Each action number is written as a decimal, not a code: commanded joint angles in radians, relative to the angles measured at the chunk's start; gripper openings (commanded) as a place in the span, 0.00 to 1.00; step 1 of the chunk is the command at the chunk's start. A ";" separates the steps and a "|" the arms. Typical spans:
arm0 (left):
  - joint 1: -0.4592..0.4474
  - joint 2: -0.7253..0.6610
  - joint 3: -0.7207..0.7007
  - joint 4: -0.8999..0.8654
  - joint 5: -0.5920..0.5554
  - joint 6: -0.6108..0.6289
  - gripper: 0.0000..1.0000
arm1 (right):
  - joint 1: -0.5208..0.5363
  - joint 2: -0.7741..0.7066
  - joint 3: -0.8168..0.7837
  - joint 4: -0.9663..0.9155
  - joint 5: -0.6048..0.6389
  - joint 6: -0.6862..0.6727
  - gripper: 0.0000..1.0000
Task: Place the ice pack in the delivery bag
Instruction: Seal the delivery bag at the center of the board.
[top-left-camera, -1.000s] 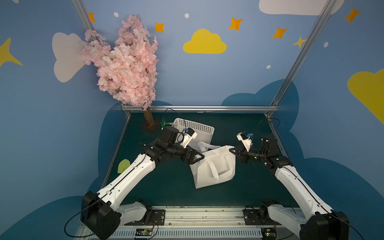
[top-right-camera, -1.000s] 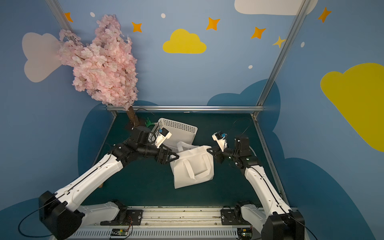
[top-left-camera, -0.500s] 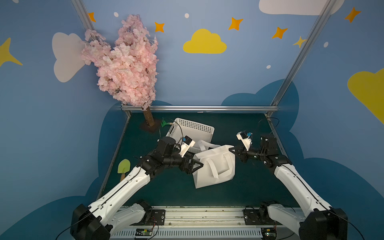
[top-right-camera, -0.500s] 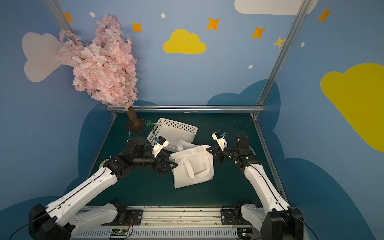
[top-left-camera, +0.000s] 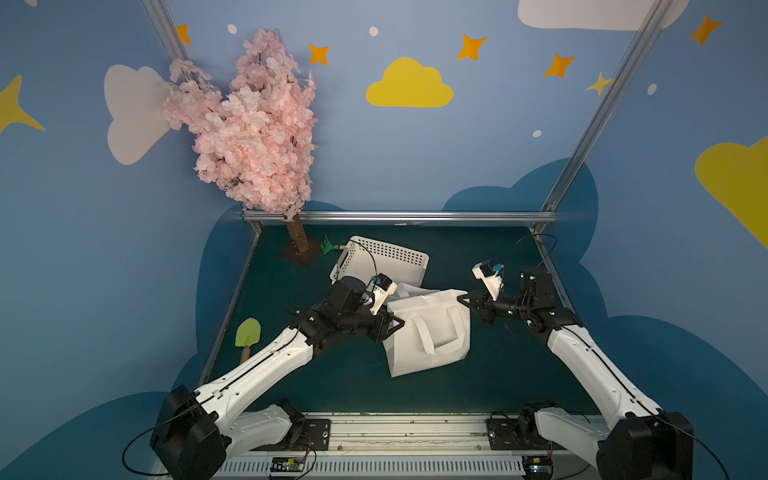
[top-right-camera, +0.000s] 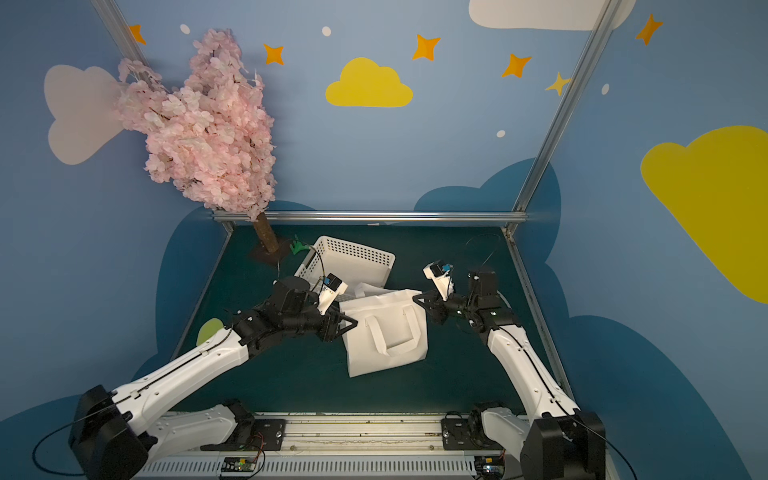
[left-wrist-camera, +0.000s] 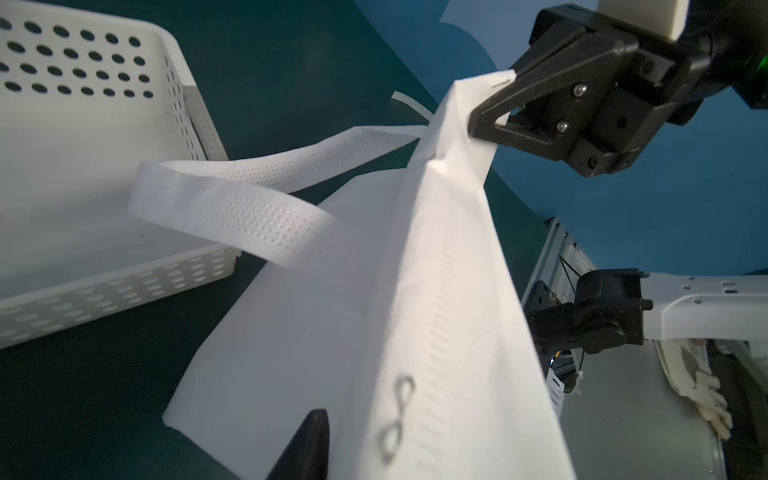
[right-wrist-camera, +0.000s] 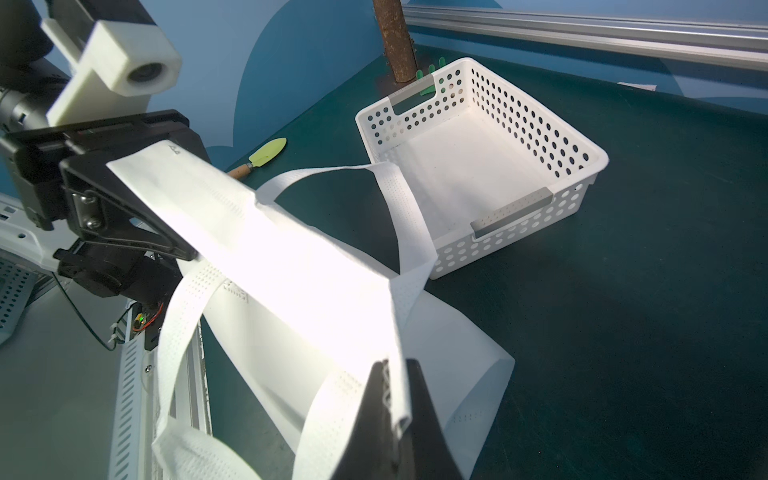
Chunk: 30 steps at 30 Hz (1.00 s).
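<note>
The delivery bag (top-left-camera: 430, 332) (top-right-camera: 386, 332) is a white fabric tote, stretched flat between both arms above the green table. My right gripper (top-left-camera: 461, 298) (right-wrist-camera: 395, 382) is shut on the bag's right top corner, with the folded rim pinched between its black fingers. My left gripper (top-left-camera: 395, 322) (right-wrist-camera: 183, 187) is closing over the left top corner, and the white rim passes between its jaws. In the left wrist view one black finger (left-wrist-camera: 309, 436) shows beside the bag (left-wrist-camera: 415, 332); the fabric hides its partner. One loop handle (right-wrist-camera: 399, 216) hangs loose. The ice pack is not in view.
A white perforated basket (top-left-camera: 386, 257) (right-wrist-camera: 582, 166) stands empty just behind the bag. A pink blossom tree (top-left-camera: 257, 124) rises at the back left, with a green toy (top-left-camera: 328, 246) by its trunk. A yellow-green toy shovel (top-left-camera: 248, 336) lies at the table's left edge.
My left arm dropped a little at the bag's left corner, and its jaws began closing on the rim. The right gripper kept its hold without moving.
</note>
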 joint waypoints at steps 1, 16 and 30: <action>-0.003 -0.004 -0.025 0.032 -0.010 0.000 0.31 | -0.003 0.009 0.019 -0.038 0.000 -0.013 0.00; 0.008 -0.119 -0.154 0.203 0.040 -0.023 0.05 | -0.003 -0.014 0.017 -0.059 0.019 0.001 0.00; 0.012 -0.117 -0.155 0.219 0.100 0.056 0.03 | -0.004 -0.127 0.128 -0.106 0.099 -0.047 0.58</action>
